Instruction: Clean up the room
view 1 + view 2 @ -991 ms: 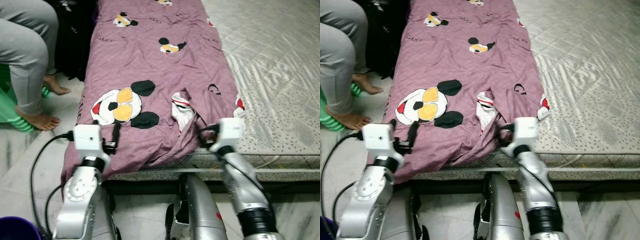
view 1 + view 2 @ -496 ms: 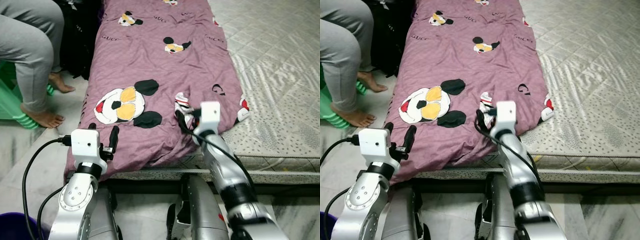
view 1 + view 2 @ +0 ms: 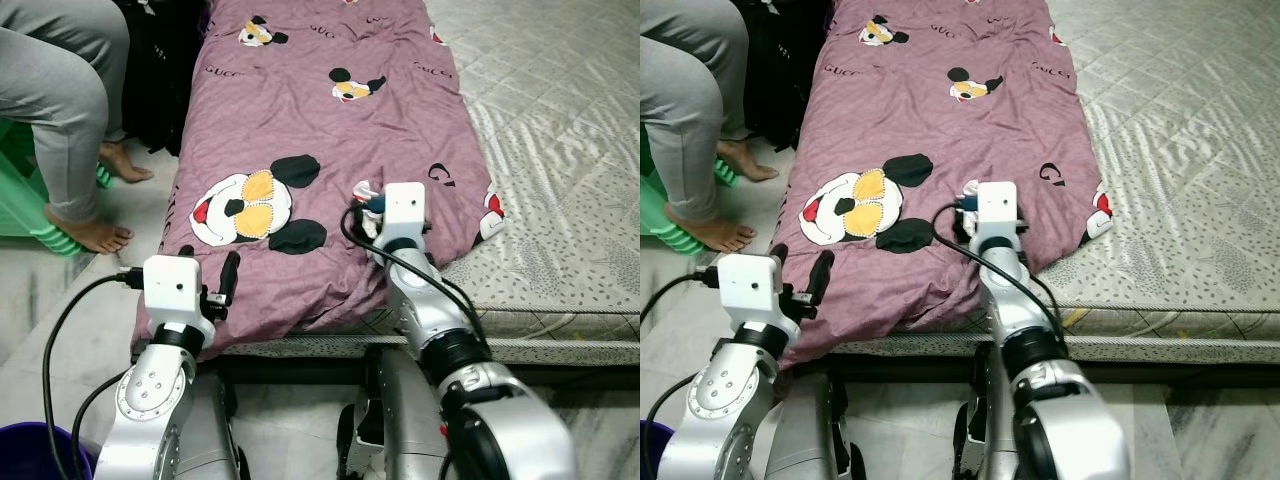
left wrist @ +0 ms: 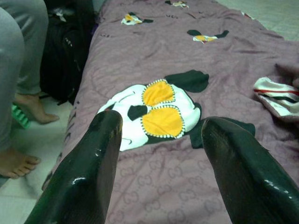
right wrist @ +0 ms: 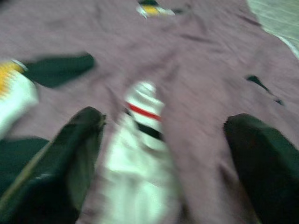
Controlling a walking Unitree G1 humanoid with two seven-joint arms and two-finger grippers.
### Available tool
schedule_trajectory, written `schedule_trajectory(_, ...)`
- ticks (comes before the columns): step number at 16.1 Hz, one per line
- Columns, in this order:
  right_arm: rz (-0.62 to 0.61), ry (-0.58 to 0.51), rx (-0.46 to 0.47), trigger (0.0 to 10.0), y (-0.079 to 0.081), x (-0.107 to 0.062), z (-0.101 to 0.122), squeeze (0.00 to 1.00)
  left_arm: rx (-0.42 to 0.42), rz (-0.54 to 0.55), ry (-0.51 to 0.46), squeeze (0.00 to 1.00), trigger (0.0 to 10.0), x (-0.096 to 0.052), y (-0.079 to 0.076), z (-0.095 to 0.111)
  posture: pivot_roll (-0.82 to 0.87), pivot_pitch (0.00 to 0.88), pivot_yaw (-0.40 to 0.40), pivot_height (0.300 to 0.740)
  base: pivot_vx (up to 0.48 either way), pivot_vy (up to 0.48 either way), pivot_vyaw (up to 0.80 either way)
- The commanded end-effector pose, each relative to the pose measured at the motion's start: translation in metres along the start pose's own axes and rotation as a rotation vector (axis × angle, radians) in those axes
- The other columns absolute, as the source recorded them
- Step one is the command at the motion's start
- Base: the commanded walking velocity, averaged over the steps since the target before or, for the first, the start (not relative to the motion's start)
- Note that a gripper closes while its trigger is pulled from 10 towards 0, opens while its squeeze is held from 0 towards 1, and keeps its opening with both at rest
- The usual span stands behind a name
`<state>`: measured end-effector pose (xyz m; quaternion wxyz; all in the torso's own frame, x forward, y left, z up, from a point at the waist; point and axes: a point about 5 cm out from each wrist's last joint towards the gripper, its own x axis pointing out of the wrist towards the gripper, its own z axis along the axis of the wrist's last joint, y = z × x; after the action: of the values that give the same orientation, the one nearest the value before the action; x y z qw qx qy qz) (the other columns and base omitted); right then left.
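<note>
The right gripper [image 5: 163, 135], fingers spread wide, hangs over a white patch [image 5: 140, 140] with red and black stripes, exposed in a fold of the purple cartoon-print bedsheet [image 3: 320, 120]. The left gripper [image 4: 161, 140] (also spread) hovers at the sheet's near corner. The sheet runs lengthwise away from the robot along the mattress [image 3: 560, 120]. A seated person's legs [image 3: 70, 110] are at left.

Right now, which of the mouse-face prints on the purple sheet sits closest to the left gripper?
The big white-and-yellow face print near the sheet's foot, just ahead of the open left gripper. The two small prints lie farther up the bed.
</note>
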<state>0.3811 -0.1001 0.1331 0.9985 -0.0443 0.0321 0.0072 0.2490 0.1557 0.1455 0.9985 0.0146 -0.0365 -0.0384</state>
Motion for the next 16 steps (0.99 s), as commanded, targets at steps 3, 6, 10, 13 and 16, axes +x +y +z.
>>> schedule_trajectory(3, -0.099, 0.086, -0.074, 10.0, -0.026, 0.001, -0.017, 0.00, 0.017, 0.002, 0.006, 0.00, 10.0, -0.004, 0.001, 0.002, 0.12, 0.267, -0.016, 0.542, 0.000, 0.000, 0.00)
schedule_trajectory(6, -0.165, 0.086, -0.076, 0.0, -0.044, 0.003, -0.016, 0.00, 0.018, 0.005, 0.009, 0.00, 10.0, -0.004, 0.002, 0.003, 0.13, 0.279, -0.016, 0.542, 0.000, 0.000, 0.00)
schedule_trajectory(10, -0.194, 0.080, -0.048, 0.0, -0.054, 0.003, -0.016, 0.00, 0.015, 0.012, 0.013, 0.00, 10.0, -0.003, 0.004, 0.003, 0.13, 0.282, -0.015, 0.542, 0.000, 0.000, 0.00)
schedule_trajectory(13, -0.275, 0.082, -0.030, 0.0, -0.077, -0.002, -0.024, 0.00, 0.011, 0.018, 0.013, 0.00, 10.0, -0.001, 0.005, 0.004, 0.12, 0.278, -0.016, 0.542, 0.000, 0.000, 0.00)
schedule_trajectory(16, -0.418, 0.119, -0.023, 0.0, -0.117, -0.016, -0.040, 0.00, 0.006, 0.022, 0.014, 0.00, 10.0, 0.001, 0.006, 0.003, 0.11, 0.271, -0.014, 0.542, 0.000, 0.000, 0.00)
